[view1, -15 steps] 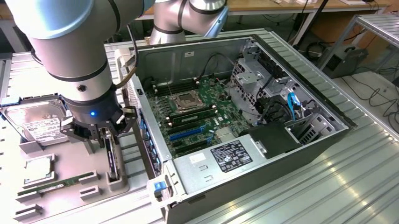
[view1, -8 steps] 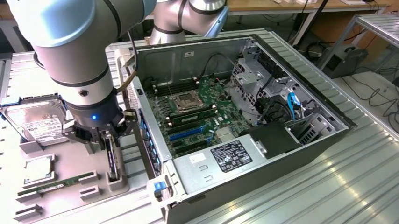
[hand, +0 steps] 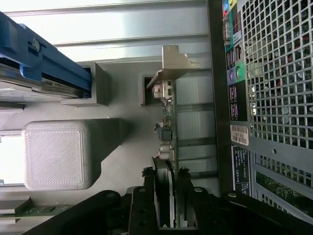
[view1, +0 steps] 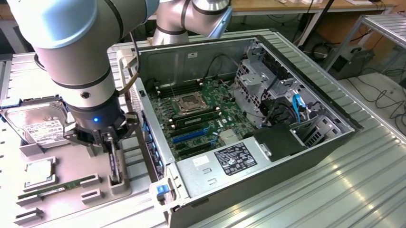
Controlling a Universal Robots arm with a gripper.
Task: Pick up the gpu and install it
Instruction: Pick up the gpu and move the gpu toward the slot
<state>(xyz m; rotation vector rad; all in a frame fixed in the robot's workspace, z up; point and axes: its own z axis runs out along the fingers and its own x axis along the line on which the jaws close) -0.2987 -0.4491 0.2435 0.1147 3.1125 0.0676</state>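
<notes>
There is one robot arm (view1: 70,42) with one gripper (view1: 109,145). On the desk (view1: 362,190) there are one gpu (view1: 115,161), one hard drive (view1: 38,124), one processor chip (view1: 38,173) and one loose RAM stick (view1: 57,187). There is one open computer case (view1: 171,61), holding one motherboard (view1: 203,114) and one power supply (view1: 235,159).

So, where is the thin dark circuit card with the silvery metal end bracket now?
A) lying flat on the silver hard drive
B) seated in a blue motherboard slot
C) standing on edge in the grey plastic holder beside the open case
C: the card stands on edge in the grey holder, with the gripper at it.
</notes>
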